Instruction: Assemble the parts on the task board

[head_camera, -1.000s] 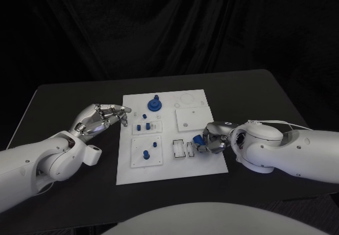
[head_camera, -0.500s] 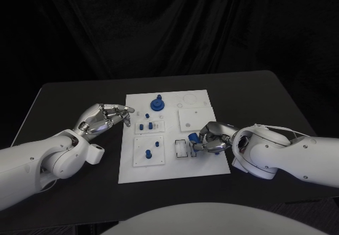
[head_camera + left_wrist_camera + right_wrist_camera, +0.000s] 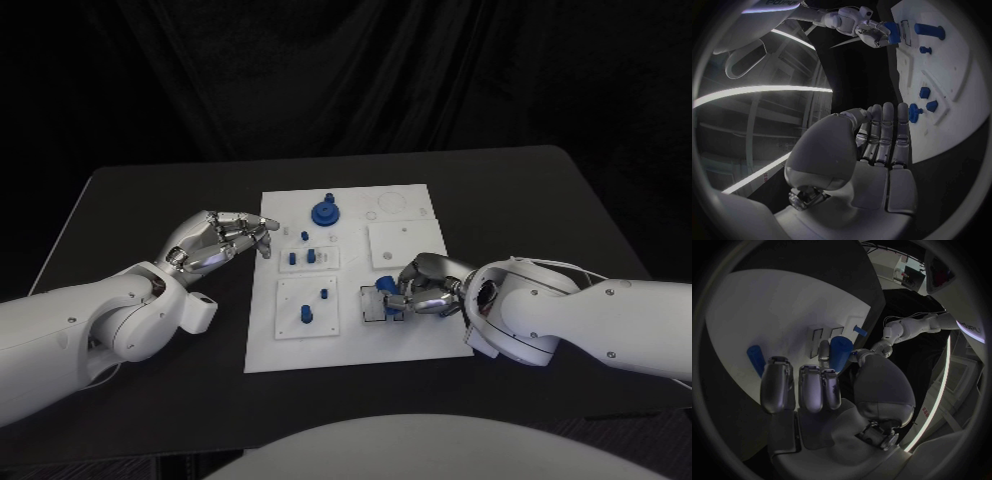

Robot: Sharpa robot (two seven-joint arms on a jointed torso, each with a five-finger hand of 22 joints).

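A small blue part [image 3: 389, 289] is pinched between the thumb and fingers of the right hand [image 3: 420, 287], which is held low over the slotted recess [image 3: 374, 303] near the right edge of the white task board [image 3: 351, 345]. The left hand [image 3: 216, 241] is held just beside the board's left edge, above the black table [image 3: 173, 190], with its fingers curled in and nothing grasped. Other blue parts [image 3: 303, 258] are seen standing in the board's middle recesses, and a larger round blue piece [image 3: 325, 211] sits near its far edge.

- Task board [image 3: 418, 340]: white.
- Parts [image 3: 325, 212]: blue.
- Tabletop [image 3: 159, 195]: black.
- Left hand [image 3: 216, 240], right hand [image 3: 421, 288]: silver.
- Arms: white.
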